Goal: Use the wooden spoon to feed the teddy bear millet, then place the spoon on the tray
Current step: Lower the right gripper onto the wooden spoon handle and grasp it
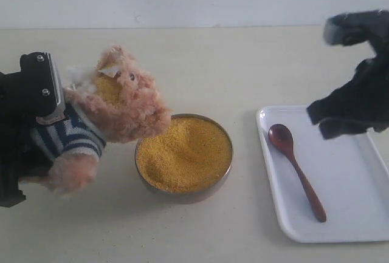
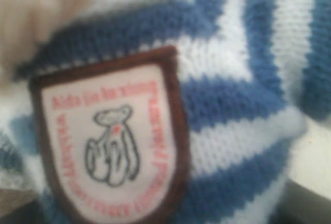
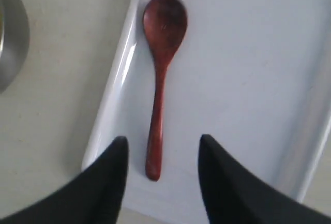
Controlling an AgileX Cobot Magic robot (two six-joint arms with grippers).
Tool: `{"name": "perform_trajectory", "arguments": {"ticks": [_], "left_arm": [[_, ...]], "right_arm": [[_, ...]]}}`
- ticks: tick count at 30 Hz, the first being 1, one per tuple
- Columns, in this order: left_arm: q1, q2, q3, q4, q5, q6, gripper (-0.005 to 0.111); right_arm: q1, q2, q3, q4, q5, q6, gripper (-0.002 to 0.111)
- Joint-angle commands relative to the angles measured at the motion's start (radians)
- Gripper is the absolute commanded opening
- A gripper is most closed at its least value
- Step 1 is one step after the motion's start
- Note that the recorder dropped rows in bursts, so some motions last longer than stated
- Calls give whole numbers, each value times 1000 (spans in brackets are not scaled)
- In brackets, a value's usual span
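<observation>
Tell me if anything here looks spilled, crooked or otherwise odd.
Yes. A yellow patch, apparently millet, sits on the face of the fluffy tan-pink teddy bear, outside the round metal bowl. The bear is tipped, muzzle over the bowl's rim. The dark wooden spoon lies flat in the white tray.

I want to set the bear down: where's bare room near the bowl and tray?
Free: the tray right of the spoon; the table strip between bowl and tray; the table behind the bowl. Crowded: the bowl's left rim, where the bear leans over it.
</observation>
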Motion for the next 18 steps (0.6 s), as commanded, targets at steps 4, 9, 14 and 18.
{"name": "perform_trajectory", "arguments": {"ticks": [4, 9, 14, 18], "left_arm": [[-3, 1, 1, -7, -14, -36, 4], [-3, 1, 1, -7, -18, -36, 4], [-3, 1, 1, -10, -18, -36, 4], [-3, 1, 1, -10, -20, -36, 4]], "right_arm": [[121, 156, -9, -54, 10, 68, 54], [154, 210, -9, -61, -62, 116, 54], [156, 248, 32, -74, -148, 124, 54], [156, 272, 82, -85, -236, 124, 54]]}}
